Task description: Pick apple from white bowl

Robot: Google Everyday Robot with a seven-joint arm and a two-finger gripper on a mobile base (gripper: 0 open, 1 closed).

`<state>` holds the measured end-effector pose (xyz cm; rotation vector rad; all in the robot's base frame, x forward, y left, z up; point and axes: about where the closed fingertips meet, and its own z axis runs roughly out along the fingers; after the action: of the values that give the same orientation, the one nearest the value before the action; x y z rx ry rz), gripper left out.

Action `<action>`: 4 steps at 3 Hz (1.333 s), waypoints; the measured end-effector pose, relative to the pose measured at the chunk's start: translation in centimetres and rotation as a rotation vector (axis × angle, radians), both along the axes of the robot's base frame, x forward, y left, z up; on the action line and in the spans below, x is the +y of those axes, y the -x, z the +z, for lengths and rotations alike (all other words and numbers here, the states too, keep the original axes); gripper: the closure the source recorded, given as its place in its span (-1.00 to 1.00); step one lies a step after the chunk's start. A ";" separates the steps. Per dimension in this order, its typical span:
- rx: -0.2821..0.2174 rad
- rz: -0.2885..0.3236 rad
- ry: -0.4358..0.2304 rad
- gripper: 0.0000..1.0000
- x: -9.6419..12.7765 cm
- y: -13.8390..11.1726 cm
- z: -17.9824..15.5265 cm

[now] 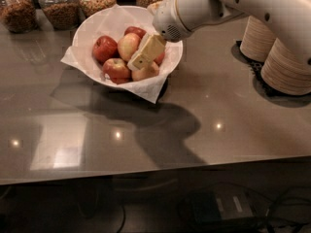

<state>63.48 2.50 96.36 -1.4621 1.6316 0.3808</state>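
The white bowl (85, 31), lined with white paper whose corners stick out, stands at the back left of the grey table. It holds several apples. The largest apple (128, 44), pale yellow with a red blush, lies in the middle of the pile. Dark red apples (104, 48) lie around it, and a smaller yellowish apple (146, 73) lies at the front right. My gripper (146, 53), cream-coloured, reaches down from the white arm (194, 8) into the bowl. Its tip is over the pile, just right of the largest apple, and hides part of the apples behind it.
Several glass jars of grains (60, 5) line the back edge behind the bowl. Stacks of tan paper bowls (286, 64) stand on a black mat at the right. The table's front edge (155, 171) runs across the lower view, with cables below.
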 end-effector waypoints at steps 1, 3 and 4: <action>-0.001 0.026 -0.017 -1.00 1.4 -1.1 -0.4; 0.015 0.046 -0.018 -0.61 2.8 -2.2 -1.8; 0.015 0.046 -0.018 -0.26 2.8 -2.2 -1.8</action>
<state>65.67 5.31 94.52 -1.4888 1.6048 0.4318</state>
